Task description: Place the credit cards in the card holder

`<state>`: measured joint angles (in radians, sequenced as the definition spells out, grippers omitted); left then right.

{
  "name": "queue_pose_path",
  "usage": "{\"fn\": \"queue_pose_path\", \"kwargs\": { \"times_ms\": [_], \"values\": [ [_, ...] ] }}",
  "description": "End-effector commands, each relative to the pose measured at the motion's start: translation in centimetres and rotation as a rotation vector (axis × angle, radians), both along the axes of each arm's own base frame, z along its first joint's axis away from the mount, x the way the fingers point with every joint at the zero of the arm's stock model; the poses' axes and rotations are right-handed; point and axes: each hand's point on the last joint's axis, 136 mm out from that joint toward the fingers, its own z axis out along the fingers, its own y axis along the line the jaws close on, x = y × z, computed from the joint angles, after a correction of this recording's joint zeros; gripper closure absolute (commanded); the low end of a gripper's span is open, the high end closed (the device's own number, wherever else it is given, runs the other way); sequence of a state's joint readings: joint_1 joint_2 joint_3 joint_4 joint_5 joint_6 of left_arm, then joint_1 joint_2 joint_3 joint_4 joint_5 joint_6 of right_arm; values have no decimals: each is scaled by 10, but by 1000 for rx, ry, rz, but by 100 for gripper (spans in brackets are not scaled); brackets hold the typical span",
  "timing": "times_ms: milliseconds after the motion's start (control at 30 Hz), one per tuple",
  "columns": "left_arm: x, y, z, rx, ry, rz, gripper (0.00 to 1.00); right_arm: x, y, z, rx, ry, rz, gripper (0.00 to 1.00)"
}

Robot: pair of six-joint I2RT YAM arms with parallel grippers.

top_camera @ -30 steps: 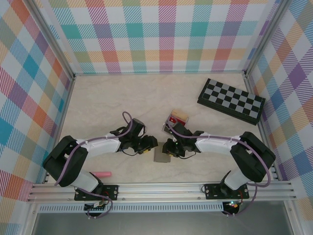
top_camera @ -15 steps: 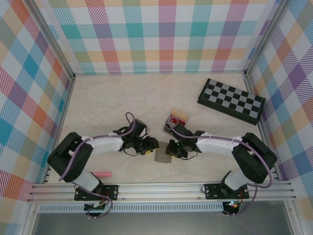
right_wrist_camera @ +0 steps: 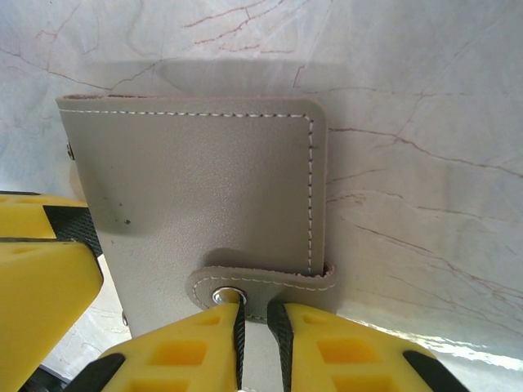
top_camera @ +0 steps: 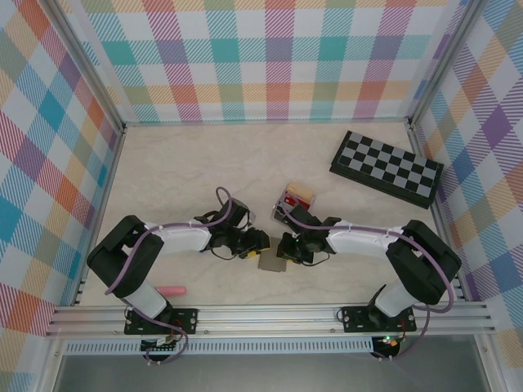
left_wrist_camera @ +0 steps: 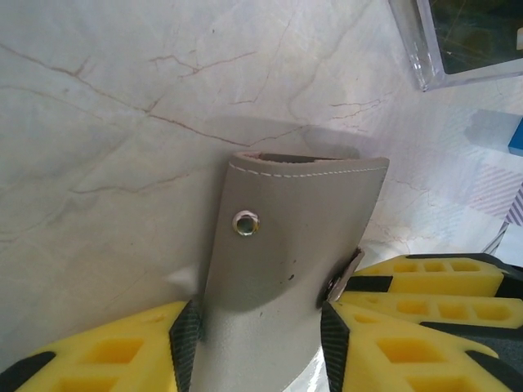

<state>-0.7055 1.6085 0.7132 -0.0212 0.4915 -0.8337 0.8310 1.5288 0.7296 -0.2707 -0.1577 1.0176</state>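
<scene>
Inward from their bases, both arms stretch low over the bench [top_camera: 163, 171], forearms near level, wrists meeting front of centre. The left gripper [left_wrist_camera: 258, 320] has its jaws part open at the left side of the closed grey card holder [right_wrist_camera: 204, 188]. The right gripper [right_wrist_camera: 257, 322] has its jaws almost together, pinching the holder's snap strap [right_wrist_camera: 265, 283]. Roughly square, the holder shows no clear long axis; its stitched edge points away from the left wrist. Credit cards [top_camera: 298, 196] sit in a clear tray [left_wrist_camera: 417, 41] just behind.

Marbled table [top_camera: 180, 163] bears card holder [top_camera: 270, 260], chequered board [top_camera: 386, 167], tray [left_wrist_camera: 417, 45].
</scene>
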Motion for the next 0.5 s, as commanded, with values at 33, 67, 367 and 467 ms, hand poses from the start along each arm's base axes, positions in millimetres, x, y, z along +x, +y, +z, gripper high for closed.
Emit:
{"fn": "queue_pose_path", "kwargs": {
  "times_ms": [33, 67, 367, 467],
  "values": [
    [-1, -3, 1, 38, -21, -32, 48, -13, -32, -32, -140, 72, -56, 79],
    [0, -4, 1, 31, -23, -37, 49, -13, -32, -33, -134, 73, -59, 79],
    [-2, -23, 8, -42, -20, -79, 68, -8, -32, -28, -113, 64, -75, 78],
    [-1, -21, 13, -46, -41, -73, 75, -2, -33, -14, -121, 30, -73, 75]
  ]
}}
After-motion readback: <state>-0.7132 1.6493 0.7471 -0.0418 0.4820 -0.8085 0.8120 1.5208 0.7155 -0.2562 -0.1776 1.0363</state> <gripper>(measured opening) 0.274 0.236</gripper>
